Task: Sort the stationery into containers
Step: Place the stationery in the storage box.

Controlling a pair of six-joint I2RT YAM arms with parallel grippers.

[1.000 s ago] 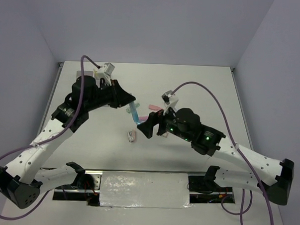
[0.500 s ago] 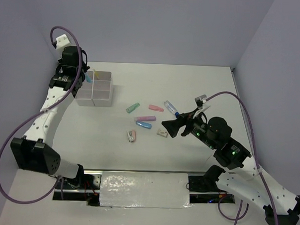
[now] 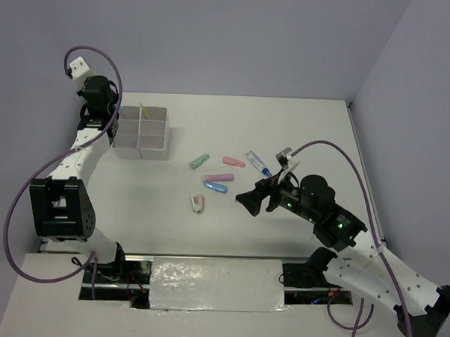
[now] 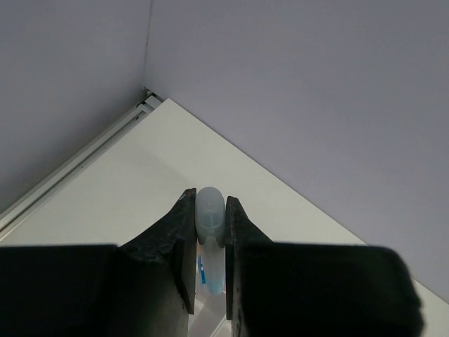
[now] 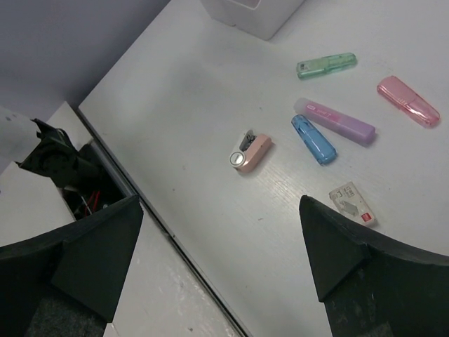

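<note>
— Start with the left hand (image 4: pixel 209 210).
— Clenched on a pale pen (image 4: pixel 210 221), with the whitish cap poking out past the fingertips and some blue lower down. High up at the far left of the desk (image 3: pixel 316 135), just beside the containers (image 3: pixel 142 133).
— And the right hand (image 5: pixel 219 210)?
— Released, spread wide, grasping nothing. Hovering high over the middle of the desk, near the loose stationery.
— Go through the loose pieces, then.
— From the right wrist view: a green stick (image 5: pixel 326 65) nearest the containers, then a pink stick (image 5: pixel 408 101) off to its right. Below those, a purple stick (image 5: pixel 337 121) and a blue stick (image 5: pixel 313 139) lying side by side, touching or very nearly. Apart to the left, a small peach piece (image 5: pixel 251 153) with a metal end. Closest to the hand, a small white block (image 5: pixel 353 204) with a red label.
— Anything more from above?
— A clear pen (image 3: pixel 256 162) with a blue tip, just right of the pink stick and beyond the right hand.
— Inside the containers?
— Hard to tell through the walls. Only a thin yellowish stick (image 3: pixel 143 107) showing at the far compartments.
</note>
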